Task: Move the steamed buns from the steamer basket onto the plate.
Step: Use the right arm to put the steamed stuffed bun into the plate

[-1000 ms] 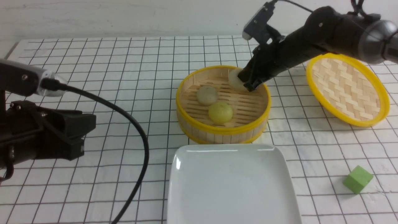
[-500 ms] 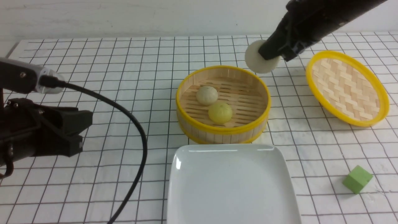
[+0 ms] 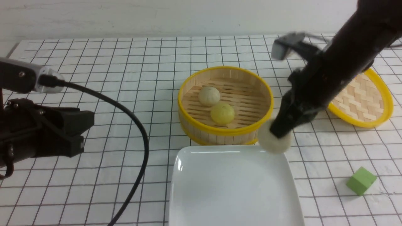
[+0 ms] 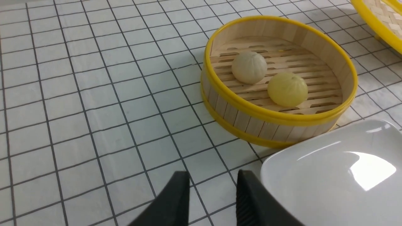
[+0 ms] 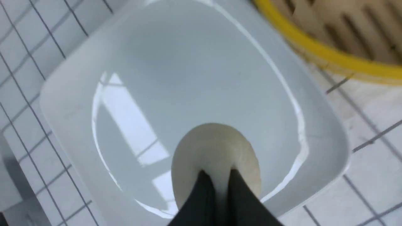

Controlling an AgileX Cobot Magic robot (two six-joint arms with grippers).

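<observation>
R claw (image 3: 280, 131) clenched tight on pale bun (image 3: 272, 143) over plate (image 3: 232, 188) corner; L claw (image 4: 213, 183) part-open, empty.

Gridded table (image 3: 125, 62) bears steamer basket (image 3: 220, 135), plate (image 3: 232, 188), lid (image 3: 364, 100), cube (image 3: 361, 181).

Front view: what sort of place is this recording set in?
Probably a staged robot-lab tabletop, not a real kitchen: everything sits on a white grid-lined cloth, a bare white wall stands behind, and a stray green cube lies near the plate and steamer basket.
</observation>
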